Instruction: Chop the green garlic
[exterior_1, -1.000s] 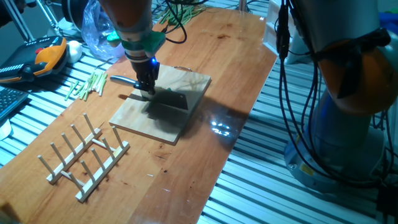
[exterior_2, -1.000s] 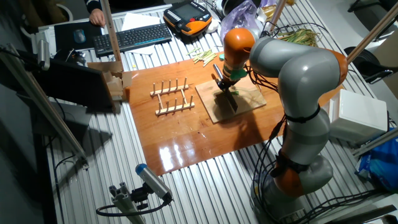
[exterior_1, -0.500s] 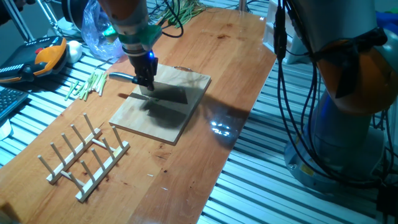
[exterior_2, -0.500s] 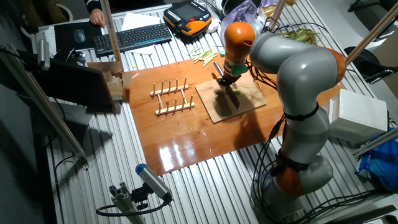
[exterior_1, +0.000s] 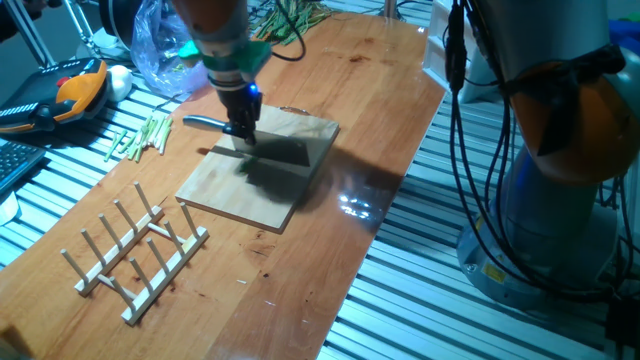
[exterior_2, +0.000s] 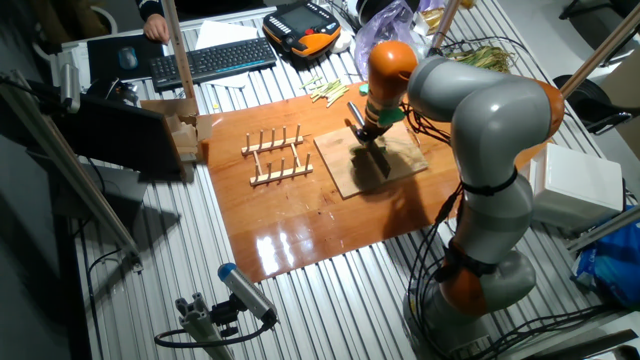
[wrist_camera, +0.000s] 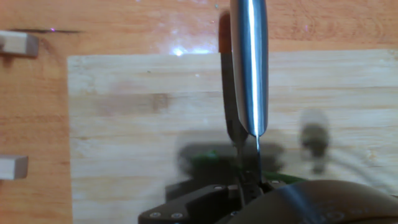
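My gripper (exterior_1: 241, 128) is shut on a knife and stands over the far-left part of the wooden cutting board (exterior_1: 228, 188). The metal handle (exterior_1: 203, 122) sticks out to the left. The dark blade (exterior_1: 281, 153) is held just above the board. The green garlic shows only as small bright-green bits (wrist_camera: 207, 155) under the blade near my gripper (wrist_camera: 249, 182). The hand view shows the blade (wrist_camera: 249, 62) edge-on along the board (wrist_camera: 124, 124). The other fixed view shows the gripper (exterior_2: 371, 136) over the board (exterior_2: 352, 181).
A wooden dish rack (exterior_1: 135, 250) stands at the front left of the board. Pale stalk sticks (exterior_1: 140, 135) lie at the table's left edge. A bunch of leafy greens (exterior_1: 290, 15) and a plastic bag (exterior_1: 160, 50) sit at the back. The robot base (exterior_1: 560, 200) is at the right.
My gripper, still shut on the knife, has moved only a little. The blade has risen slightly with it.
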